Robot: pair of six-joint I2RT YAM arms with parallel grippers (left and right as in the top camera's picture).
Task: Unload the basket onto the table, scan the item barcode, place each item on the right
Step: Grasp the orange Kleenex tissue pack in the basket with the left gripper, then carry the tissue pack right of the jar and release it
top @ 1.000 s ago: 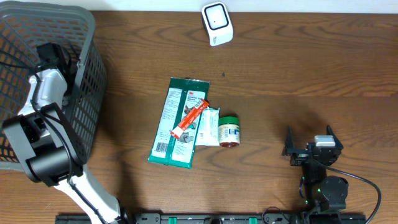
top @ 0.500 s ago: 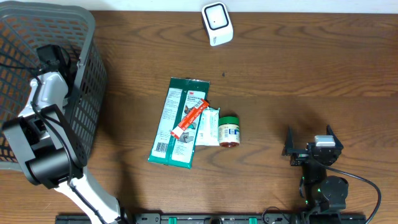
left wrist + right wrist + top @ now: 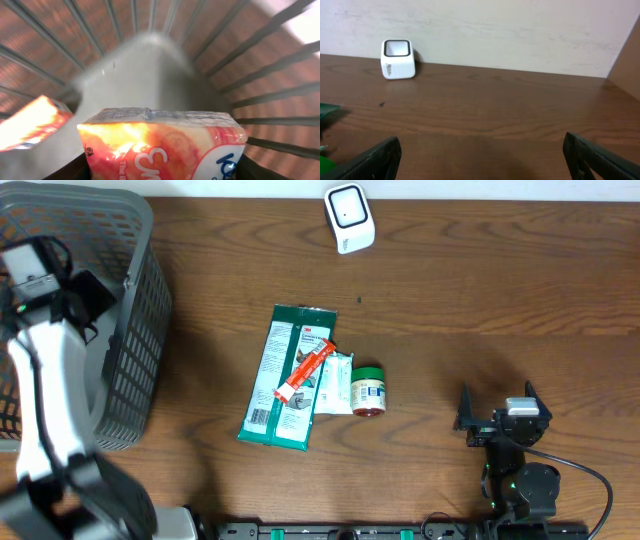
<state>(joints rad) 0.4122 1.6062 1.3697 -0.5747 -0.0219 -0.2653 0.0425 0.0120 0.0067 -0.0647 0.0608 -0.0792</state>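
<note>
Inside the grey slatted plastic basket (image 3: pixel 135 320), left gripper (image 3: pixel 160 172) clamps a glossy orange-pink soft packet (image 3: pixel 160 140); a second flat orange packet (image 3: pixel 30 125) lies on the basket floor. Well right of the basket, boxy white scanner (image 3: pixel 349 217) sits on wood-grain table (image 3: pixel 450 300), right gripper (image 3: pixel 485 160) spread wide. Versus a second ago, left arm (image 3: pixel 45 380) has lifted higher over the basket, blurred.

The table (image 3: pixel 480 310) is brown wood, grained, with a soft sheen. The basket (image 3: pixel 145 300) is matt grey plastic lattice. The scanner (image 3: pixel 349 218) is smooth white plastic. The orange packet (image 3: pixel 160 145) and green pack (image 3: pixel 285 375) wear glossy film.
</note>
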